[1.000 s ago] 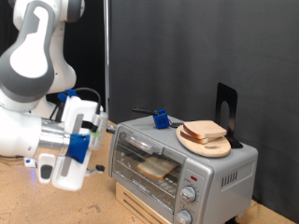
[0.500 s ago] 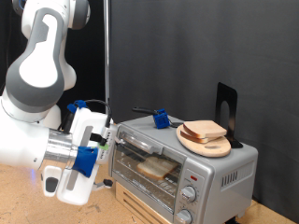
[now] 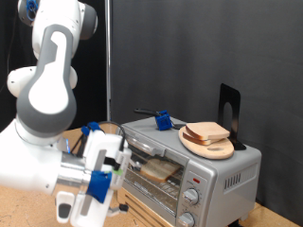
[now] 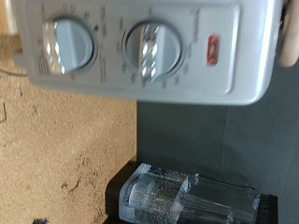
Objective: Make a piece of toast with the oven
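Now lower, pincer [image 3: 121, 204] nears oven [image 3: 189, 161].

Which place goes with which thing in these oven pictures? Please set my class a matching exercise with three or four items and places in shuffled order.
Things:
1. piece of toast
2. stacked slices on the round wooden board
3. blue clip
4. two round knobs

Places:
A. on the oven roof, towards the exterior view's right
B. on the oven's control panel, beside a small red mark
C. inside the oven, on the wire rack
D. on the oven roof, towards the exterior view's left

Pairs: 1-C, 2-A, 3-D, 4-B
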{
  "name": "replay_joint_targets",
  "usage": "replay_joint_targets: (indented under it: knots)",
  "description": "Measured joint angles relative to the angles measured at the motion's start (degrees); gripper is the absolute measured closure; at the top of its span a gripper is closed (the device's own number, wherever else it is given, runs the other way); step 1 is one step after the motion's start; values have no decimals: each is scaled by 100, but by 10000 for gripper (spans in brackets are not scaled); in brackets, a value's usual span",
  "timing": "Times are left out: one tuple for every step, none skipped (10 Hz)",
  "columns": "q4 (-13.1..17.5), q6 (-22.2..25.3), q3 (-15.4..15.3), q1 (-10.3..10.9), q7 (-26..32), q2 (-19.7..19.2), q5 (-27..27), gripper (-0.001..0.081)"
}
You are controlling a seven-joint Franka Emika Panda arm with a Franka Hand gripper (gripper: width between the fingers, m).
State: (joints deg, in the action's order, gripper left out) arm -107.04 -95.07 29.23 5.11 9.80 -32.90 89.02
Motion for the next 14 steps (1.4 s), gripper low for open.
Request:
replay_joint_targets:
  knots:
    - [222, 2, -63, -11, 44, -228, 109, 3]
    - [440, 10, -116, -29, 163, -444, 242, 3]
    - [622, 50, -171, -76, 313, -642, 330, 3]
    - [772, 108, -195, -126, 476, -821, 354, 3]
    - [900, 129, -212, -176, 568, -984, 362, 3]
    - [1010, 132, -221, -210, 617, -1130, 365, 3]
    - [1104, 132, -226, -238, 633, -1257, 378, 3]
    - [1183, 128, -228, -260, 639, -1366, 441, 3]
    - [1238, 99, -233, -276, 639, -1454, 577, 3]
    - [1301, 73, -240, -283, 639, -1530, 692, 3]
    - [1366, 72, -265, -285, 624, -1587, 751, 3]
    - [1459, 90, -300, -285, 588, -1645, 757, 3]
    - [1586, 193, -330, -279, 477, -1726, 628, 3]
    - [1773, 319, -335, -264, 302, -1830, 418, 3]
